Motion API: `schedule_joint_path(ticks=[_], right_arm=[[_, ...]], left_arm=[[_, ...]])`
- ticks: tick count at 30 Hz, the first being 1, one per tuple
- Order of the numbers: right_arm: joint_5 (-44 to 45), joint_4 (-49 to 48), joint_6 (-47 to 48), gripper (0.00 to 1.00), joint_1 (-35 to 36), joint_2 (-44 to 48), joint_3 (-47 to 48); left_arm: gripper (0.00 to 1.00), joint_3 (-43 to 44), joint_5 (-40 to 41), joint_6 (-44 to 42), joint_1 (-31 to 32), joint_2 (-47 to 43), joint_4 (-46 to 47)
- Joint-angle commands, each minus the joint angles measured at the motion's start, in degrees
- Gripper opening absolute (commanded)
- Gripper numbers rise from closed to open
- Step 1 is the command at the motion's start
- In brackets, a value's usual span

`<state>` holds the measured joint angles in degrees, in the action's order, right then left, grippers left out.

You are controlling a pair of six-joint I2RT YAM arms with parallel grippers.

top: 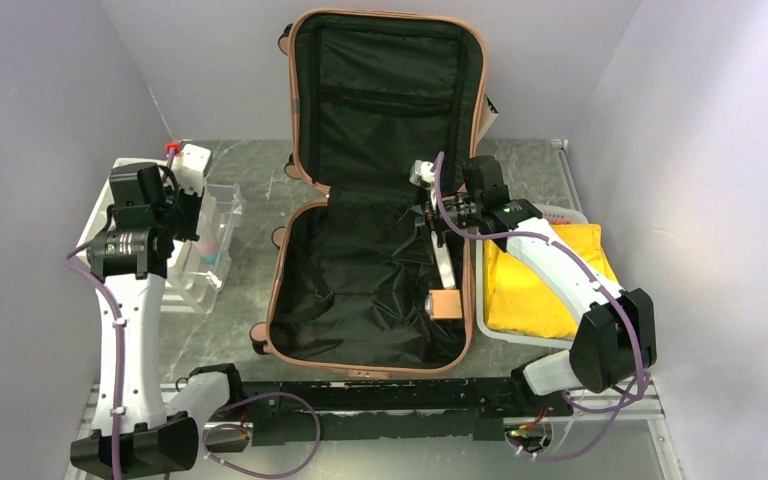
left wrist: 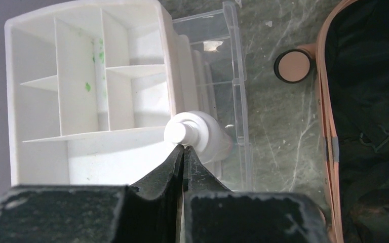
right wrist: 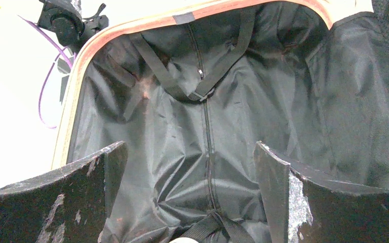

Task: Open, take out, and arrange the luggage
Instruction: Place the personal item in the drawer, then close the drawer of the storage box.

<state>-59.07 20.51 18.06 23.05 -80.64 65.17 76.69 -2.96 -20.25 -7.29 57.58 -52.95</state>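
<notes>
The salmon-pink luggage (top: pixel 340 290) lies open in the middle of the table, its lid (top: pixel 390 90) upright against the back wall and the black lining showing. A small brown box (top: pixel 447 303) and a long white item (top: pixel 443 262) lie in the lower half near its right side. My right gripper (top: pixel 430 215) is open and empty over the lower half. In the right wrist view it (right wrist: pixel 190 172) hangs above the lining's zip and crossed straps (right wrist: pixel 202 93). My left gripper (top: pixel 175 205) is shut, its tips (left wrist: pixel 184 148) right by the cap of a white bottle (left wrist: pixel 197 134).
The bottle stands in a clear bin (left wrist: pixel 228 76) beside a white divided organizer (left wrist: pixel 81 91) at the left. A suitcase wheel (left wrist: pixel 294 66) sits near the bin. A white basket (top: pixel 565 212) holding a yellow bundle (top: pixel 545 280) stands at the right. Walls close in on three sides.
</notes>
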Motion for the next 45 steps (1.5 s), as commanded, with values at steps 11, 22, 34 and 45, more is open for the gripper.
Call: schedule_joint_path(ticks=[11, 22, 34, 45], right_arm=[[-2.9, -1.9, 0.5, 1.0, -0.7, -0.2, -0.2], [3.3, -20.9, -20.2, 1.0, 16.3, -12.7, 12.4], [2.7, -39.5, -57.0, 1.0, 23.5, -47.7, 44.2], [2.5, -42.1, -56.4, 1.0, 30.3, -54.9, 51.0]], left_arm=[[0.05, -1.9, -0.1, 0.7, 0.2, 7.9, 11.1], [0.45, -0.6, 0.8, 0.9, 0.2, 9.7, 13.5], [0.55, -0.1, 2.9, 0.5, 0.2, 12.0, 15.0], [0.65, -0.7, 5.7, 2.3, 0.2, 10.4, 13.4]])
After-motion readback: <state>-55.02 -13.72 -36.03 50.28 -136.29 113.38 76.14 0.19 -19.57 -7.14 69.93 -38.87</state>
